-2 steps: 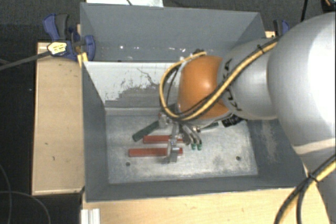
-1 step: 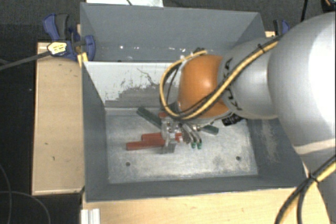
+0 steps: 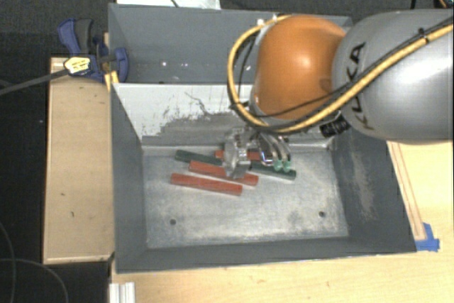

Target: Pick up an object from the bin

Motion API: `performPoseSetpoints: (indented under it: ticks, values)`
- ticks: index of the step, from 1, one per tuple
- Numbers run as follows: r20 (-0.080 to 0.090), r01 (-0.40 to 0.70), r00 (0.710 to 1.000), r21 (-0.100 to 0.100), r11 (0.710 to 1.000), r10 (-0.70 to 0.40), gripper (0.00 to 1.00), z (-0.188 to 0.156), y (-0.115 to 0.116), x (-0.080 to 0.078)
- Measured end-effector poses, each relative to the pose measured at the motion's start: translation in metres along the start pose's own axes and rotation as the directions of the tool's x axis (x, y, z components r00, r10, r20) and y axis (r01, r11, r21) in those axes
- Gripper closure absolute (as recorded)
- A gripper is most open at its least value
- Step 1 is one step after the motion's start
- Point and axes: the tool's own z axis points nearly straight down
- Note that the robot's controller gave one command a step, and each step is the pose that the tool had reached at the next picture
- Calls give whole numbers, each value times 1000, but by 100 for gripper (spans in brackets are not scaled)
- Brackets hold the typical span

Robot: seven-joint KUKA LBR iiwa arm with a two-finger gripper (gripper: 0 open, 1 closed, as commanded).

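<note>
Light: bright, even, from above.
Glare: soft sheen on the glossy orange dome cover [image 3: 298,67], upper centre.
Shadow: faint, beneath it on the grey metal bin [image 3: 284,216] floor.

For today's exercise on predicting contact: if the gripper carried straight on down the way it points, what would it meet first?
Most likely the upper red bar, which lies under the gripper in a small heap with a dark green bar; depth is unclear, so it may already touch.

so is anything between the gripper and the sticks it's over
Nothing visible does. The gripper sits low on the pile near the back wall of the bin, over the right end of the upper red stick, with the dark green stick beside it.
</note>
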Motion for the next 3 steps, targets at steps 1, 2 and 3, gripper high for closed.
performPoseSetpoints:
  ticks: [1, 2, 3]
  values:
    - [-8, 0, 1000, 2, 1000, 0, 0, 5, -1, 2]
    - [-16, 103, 995, 2, 995, -103, 0, 158, -39, -11]
    - [-6, -136, 991, 4, 991, 136, 0, 158, -52, -35]
